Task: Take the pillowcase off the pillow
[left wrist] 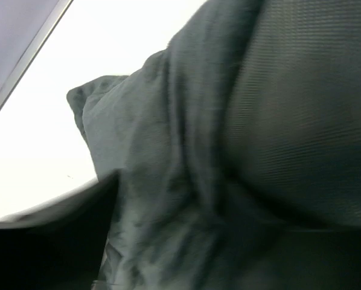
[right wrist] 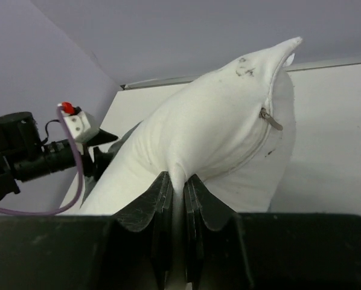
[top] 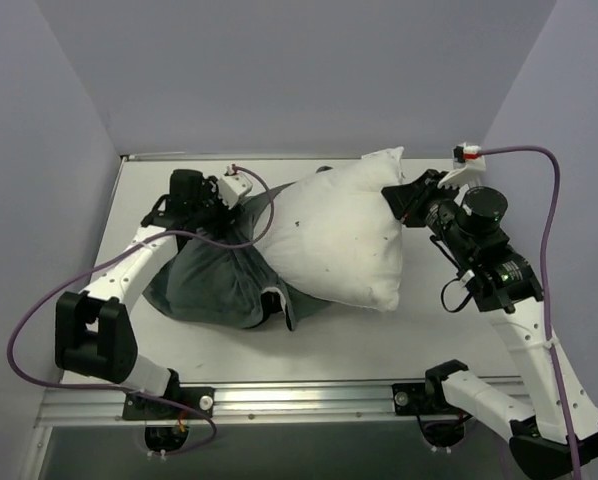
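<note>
Pillowcase, one, grey, bunched at left; one white pillow, pinched by right claw; left claw open.

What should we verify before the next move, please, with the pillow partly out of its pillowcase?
1. Right gripper clamped on the pillow: ok, both fingers pinch a fold of its edge.
2. Grip clear of the zipper pull: ok, it lies apart from the fingers.
3. Left gripper holding the pillowcase: not ok, its fingers are open.
4. Pillow fully out: not ok, its left end lies under the grey cloth.
5. Purple cable clear: not ok, it crosses over the pillowcase in the top view.
</note>
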